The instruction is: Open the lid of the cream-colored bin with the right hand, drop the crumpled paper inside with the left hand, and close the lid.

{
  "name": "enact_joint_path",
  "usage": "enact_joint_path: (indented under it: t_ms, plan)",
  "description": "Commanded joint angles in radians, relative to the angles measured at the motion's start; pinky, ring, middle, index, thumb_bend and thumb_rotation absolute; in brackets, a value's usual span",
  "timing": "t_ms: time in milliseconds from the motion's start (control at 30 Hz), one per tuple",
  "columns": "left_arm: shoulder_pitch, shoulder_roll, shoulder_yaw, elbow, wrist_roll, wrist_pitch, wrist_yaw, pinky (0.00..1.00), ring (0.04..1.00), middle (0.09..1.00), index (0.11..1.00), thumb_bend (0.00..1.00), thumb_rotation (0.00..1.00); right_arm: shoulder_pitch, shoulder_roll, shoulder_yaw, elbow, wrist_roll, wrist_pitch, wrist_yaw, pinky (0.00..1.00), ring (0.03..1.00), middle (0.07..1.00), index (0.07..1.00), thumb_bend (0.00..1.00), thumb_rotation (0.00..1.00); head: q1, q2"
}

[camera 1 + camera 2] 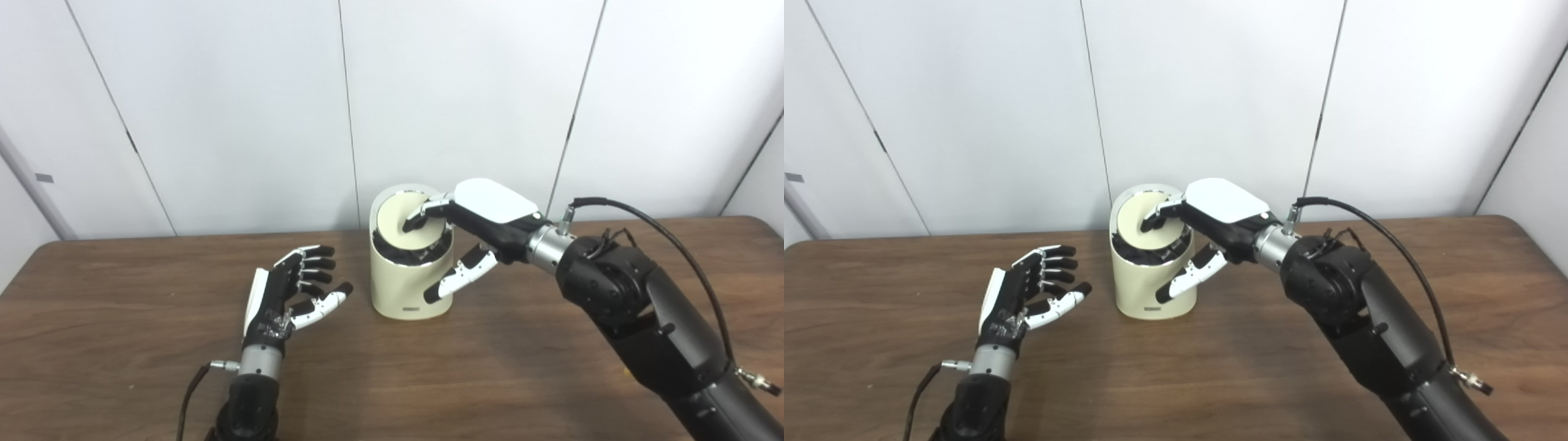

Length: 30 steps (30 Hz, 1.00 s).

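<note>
The cream-colored bin (405, 293) stands upright near the table's middle. Its round lid (392, 225) is tilted, and a dark gap shows along its front edge. My right hand (484, 222) reaches in from the right, fingertips pressing on the lid's right part and thumb stretched down along the bin's front right side; it grips nothing. To the left of the bin my left hand (288, 289) hovers low over the table, palm turned toward the bin, fingers spread and empty. No crumpled paper shows in either view.
The brown wooden table (122, 367) runs across the whole picture, with white wall panels (245, 92) close behind the bin. A black cable (667, 233) loops above my right forearm.
</note>
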Motion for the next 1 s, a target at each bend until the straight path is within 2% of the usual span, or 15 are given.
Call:
enact_joint_path:
  t_ms: [0,100,367,500,767,967]
  plan:
    - [-0.039,-0.002,0.003,-0.036,0.005,-0.001,0.007,0.52,0.616,0.665,0.695,0.65,0.1,-0.014,-0.025,0.032,0.01,-0.005,-0.062,0.036,0.88,0.844,0.714,0.718,0.81,0.5,-0.001,0.004]
    - [-0.04,-0.002,0.004,-0.039,0.002,0.0,0.007,0.52,0.612,0.664,0.693,0.65,0.09,-0.015,-0.042,0.047,0.005,-0.016,-0.088,0.043,0.91,0.852,0.701,0.711,0.81,0.49,0.002,0.008]
    - [-0.045,-0.002,0.004,-0.04,0.003,0.0,0.008,0.51,0.604,0.659,0.688,0.65,0.08,-0.046,-0.094,0.108,0.042,-0.067,-0.262,0.031,0.9,0.856,0.685,0.683,0.82,0.48,0.003,0.014]
    - [-0.046,-0.002,0.007,-0.046,0.001,0.011,0.006,0.51,0.608,0.66,0.688,0.66,0.09,-0.052,-0.102,0.122,0.048,-0.078,-0.286,0.041,0.92,0.857,0.693,0.676,0.82,0.49,0.004,0.016]
    - [-0.045,0.001,0.002,-0.044,0.006,0.005,0.007,0.51,0.602,0.655,0.687,0.65,0.08,-0.047,-0.097,0.105,0.045,-0.087,-0.277,0.031,0.93,0.858,0.696,0.691,0.81,0.51,0.002,0.013]
    - [-0.044,0.001,0.002,-0.038,0.005,0.005,0.007,0.51,0.604,0.654,0.687,0.66,0.08,-0.027,-0.032,-0.024,0.015,0.004,-0.126,-0.008,0.92,0.879,0.742,0.735,0.76,0.52,0.002,0.008]
